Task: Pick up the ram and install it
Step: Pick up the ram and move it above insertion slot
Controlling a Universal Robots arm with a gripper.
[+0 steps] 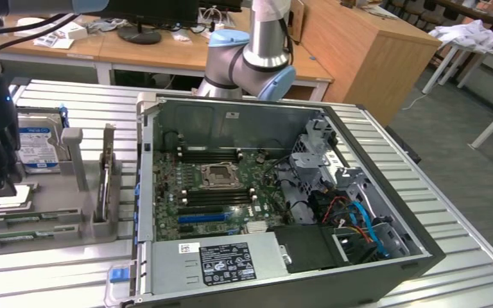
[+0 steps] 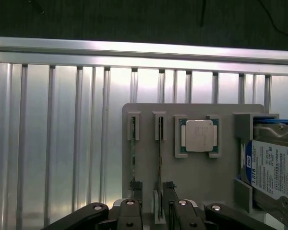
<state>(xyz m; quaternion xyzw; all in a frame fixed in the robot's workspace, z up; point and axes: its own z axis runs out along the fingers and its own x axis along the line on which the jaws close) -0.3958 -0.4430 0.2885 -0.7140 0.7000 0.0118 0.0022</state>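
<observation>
While the gripper (image 2: 151,191) hangs over the grey holder (image 2: 146,143), its two fingers are partly open and pinch nothing. Between them is the ram (image 2: 160,153), a long green stick standing on its thin edge in a slot. A second green stick (image 2: 133,148) stands in the next slot, just beside it, and one finger looks to be right above that one.

I think the job right now is lining up for the grab. To do it well, the arm should sit so the ram is in the middle of the gap, not close to one finger. No finger should bump the second stick on the way down. The gripper should go straight down, not tilted, and squeeze the flat sides gently, because the stick is thin and could bend or tip in its slot.

The silver chip (image 2: 199,135) and the hard drive (image 2: 273,165) sit on the same holder, off to the side, and should be left alone. The open computer case (image 1: 315,192) stands close by, to the exterior view's right of the holder.
</observation>
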